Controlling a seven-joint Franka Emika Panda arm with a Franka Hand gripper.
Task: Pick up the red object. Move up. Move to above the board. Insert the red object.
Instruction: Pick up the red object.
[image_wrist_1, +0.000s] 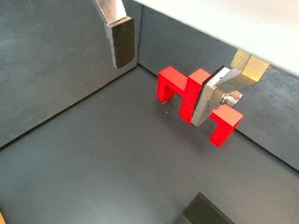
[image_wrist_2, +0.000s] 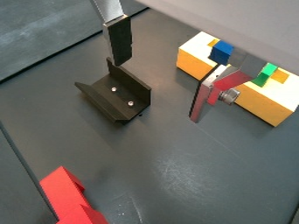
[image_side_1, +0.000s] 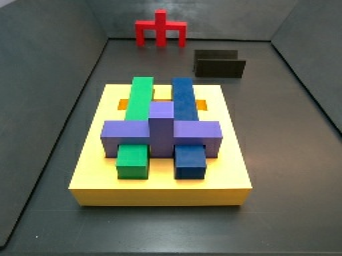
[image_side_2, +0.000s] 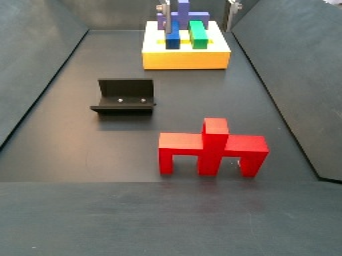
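The red object (image_side_2: 211, 150) stands upright on the dark floor, apart from everything; it also shows in a side view (image_side_1: 159, 30) and in both wrist views (image_wrist_1: 173, 83) (image_wrist_2: 70, 197). The yellow board (image_side_1: 160, 185) carries blue, green and purple blocks; it shows too in a side view (image_side_2: 187, 60) and a wrist view (image_wrist_2: 193, 61). My gripper (image_wrist_1: 166, 70) (image_wrist_2: 163, 70) hangs above the floor, open and empty. Its fingers (image_wrist_1: 121, 39) (image_wrist_2: 211, 96) stand wide apart with nothing between them.
The fixture (image_side_2: 124, 97) stands on the floor between the red object and the board; it also shows in a side view (image_side_1: 219, 64) and a wrist view (image_wrist_2: 117, 96). Dark walls enclose the floor on all sides.
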